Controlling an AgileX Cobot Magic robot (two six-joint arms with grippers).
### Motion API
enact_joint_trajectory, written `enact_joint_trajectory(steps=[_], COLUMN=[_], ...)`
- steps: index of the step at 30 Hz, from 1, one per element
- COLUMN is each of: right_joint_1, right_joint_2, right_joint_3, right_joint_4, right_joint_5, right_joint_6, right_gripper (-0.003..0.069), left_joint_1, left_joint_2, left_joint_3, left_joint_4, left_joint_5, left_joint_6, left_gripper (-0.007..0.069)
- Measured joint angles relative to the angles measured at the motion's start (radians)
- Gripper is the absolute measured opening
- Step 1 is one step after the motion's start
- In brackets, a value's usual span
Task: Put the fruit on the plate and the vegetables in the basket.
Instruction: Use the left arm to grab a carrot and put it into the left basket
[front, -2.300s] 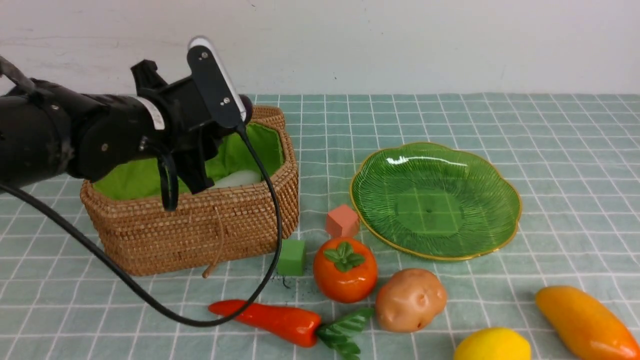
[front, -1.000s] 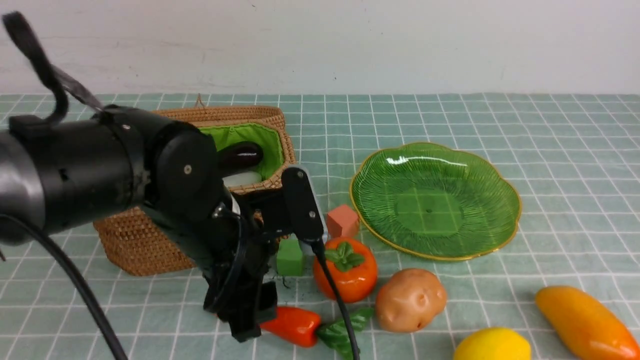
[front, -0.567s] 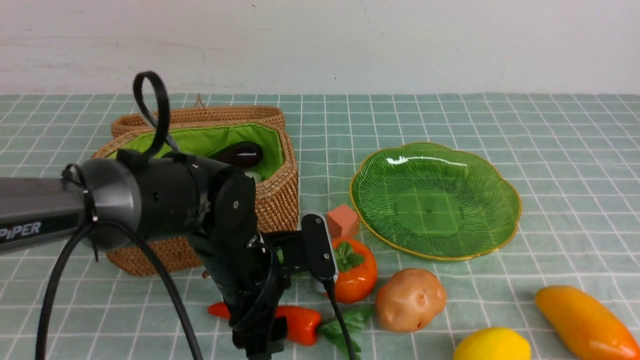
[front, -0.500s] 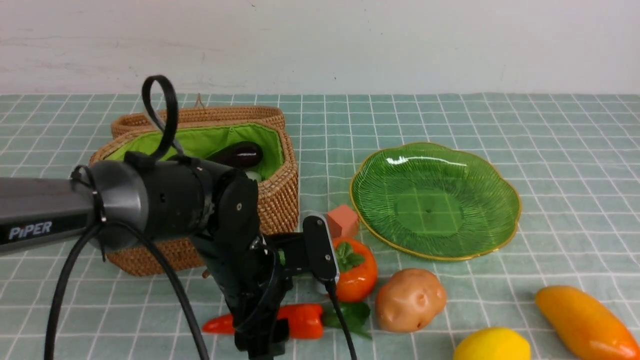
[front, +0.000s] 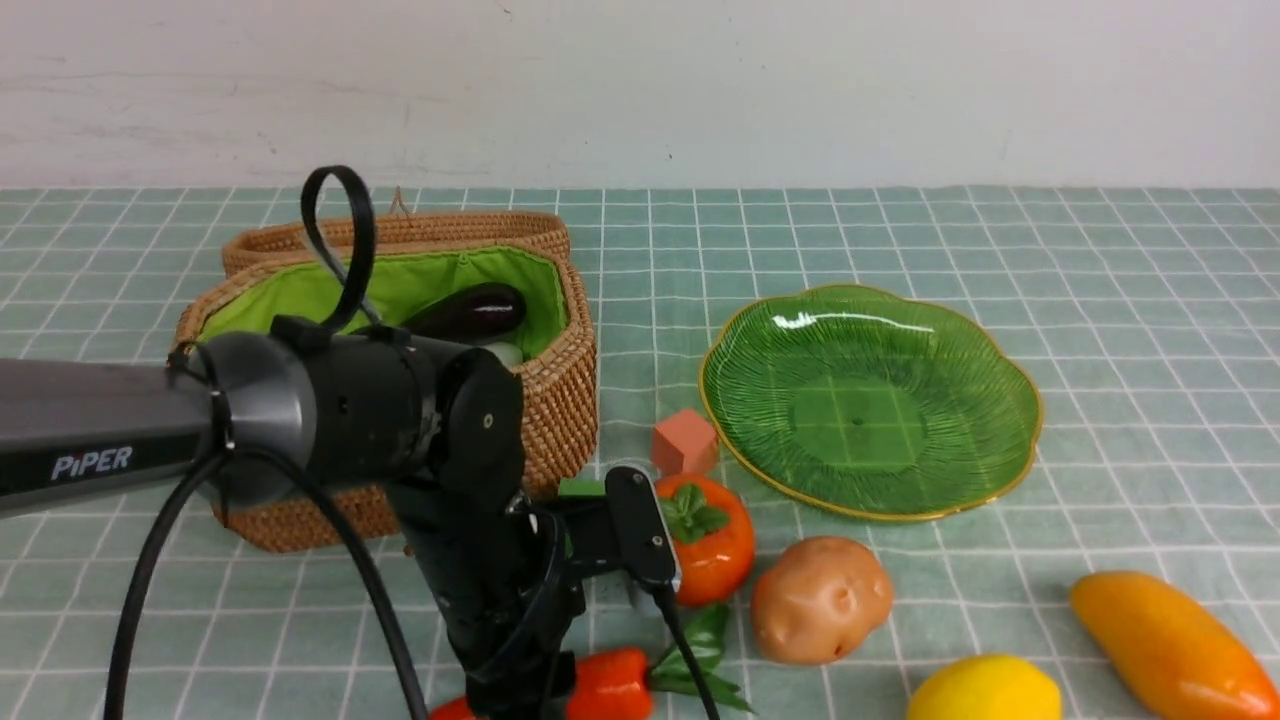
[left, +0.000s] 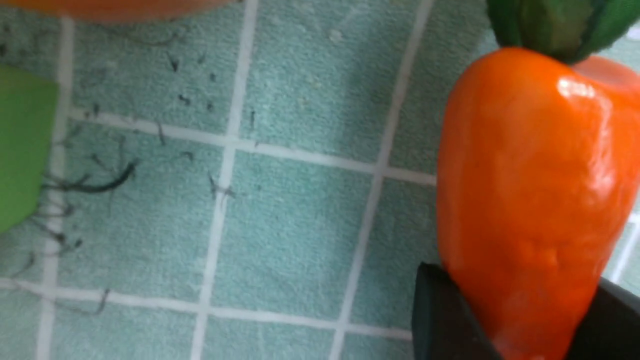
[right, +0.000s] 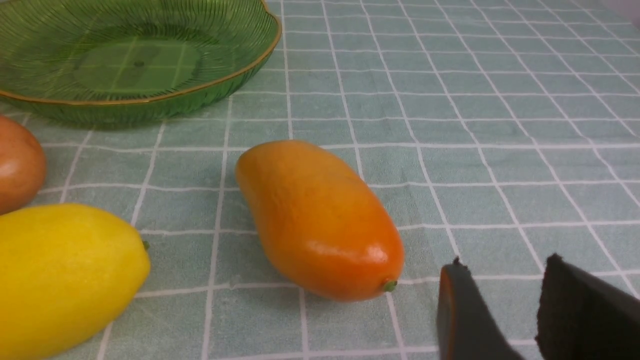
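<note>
My L gripper (left: 520, 320) was clamped on the carrot (left: 535, 200), carrot between its fingers, in front of the basket (front: 560, 410). R gripper (right: 505, 300) stood open, nothing in it; mango (right: 320, 220) just beside, well R of basket.

Glossy yellow lemon (front: 984, 690), orange-yellow mango (front: 1172, 645) and leafy-capped orange persimmon (front: 708, 540) on grid-patterned cloth. Tan-brown potato (front: 822, 600) beside persimmon. Red-orange carrot (front: 610, 686), green leaves attached, between gripper fingers. Dark purple eggplant (front: 470, 312) and pale radish (front: 504, 352), partly hidden, inside green-lined wicker basket (front: 560, 400). Scalloped green glass plate (front: 858, 420), gold-rimmed, bare.
</note>
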Motion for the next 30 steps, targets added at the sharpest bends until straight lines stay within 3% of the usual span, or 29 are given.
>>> enact_joint_trajectory(steps=[9, 12, 16, 22, 26, 30], right_joint_1=[0.0, 0.0, 0.0, 0.0, 0.0, 0.0], right_joint_2=[0.0, 0.0, 0.0, 0.0, 0.0, 0.0], right_joint_3=[0.0, 0.0, 0.0, 0.0, 0.0, 0.0], right_joint_4=[0.0, 0.0, 0.0, 0.0, 0.0, 0.0], right_joint_5=[0.0, 0.0, 0.0, 0.0, 0.0, 0.0], right_joint_6=[0.0, 0.0, 0.0, 0.0, 0.0, 0.0], right_gripper=[0.0242, 0.0242, 0.0242, 0.0242, 0.0242, 0.0242], left_joint_1=[0.008, 0.059, 0.207, 0.364, 0.367, 0.367], left_joint_2=[-0.238, -0.343, -0.415, -0.358, -0.282, -0.16], left_joint_3=[0.0, 0.0, -0.072, -0.258, -0.279, -0.272], left_joint_4=[0.001, 0.004, 0.031, 0.059, 0.053, 0.053], left_joint_5=[0.051, 0.025, -0.005, -0.181, -0.297, -0.31], left_joint_6=[-0.022, -0.024, -0.087, -0.149, -0.082, -0.059], left_gripper=[0.0266, 0.0266, 0.0266, 0.0266, 0.0266, 0.0266])
